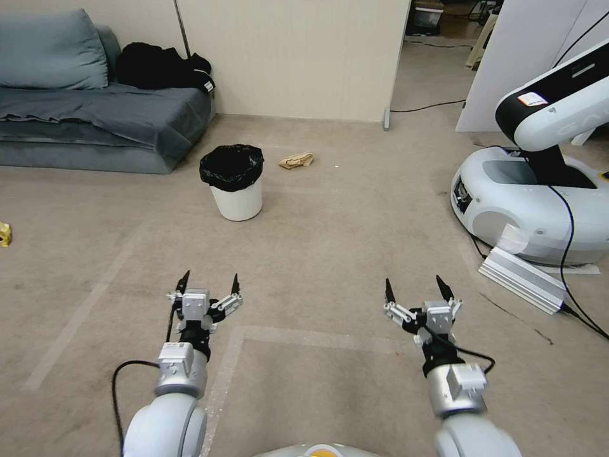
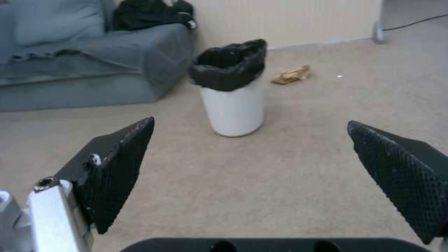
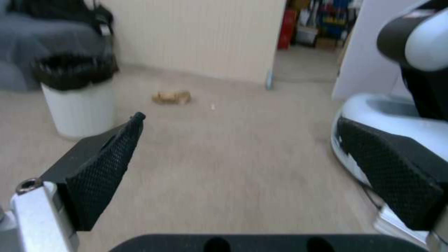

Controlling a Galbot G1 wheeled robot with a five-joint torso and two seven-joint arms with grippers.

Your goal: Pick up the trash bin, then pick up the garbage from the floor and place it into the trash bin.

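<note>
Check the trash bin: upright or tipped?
Upright. The trash bin stands on its base on the floor, black liner rim facing up; contents cannot tell.

The bin [image 1: 236,200] is white with a black liner [image 1: 231,166]. The paper [image 1: 295,160] is tan; a wrapper [image 1: 5,234] at the floor's left edge is yellow. The floor [image 1: 342,228] is beige-brown with pale lines. The sofa [image 1: 95,120] is grey-blue. Gripper pads [image 2: 117,171] are black, cross-hatched.
</note>
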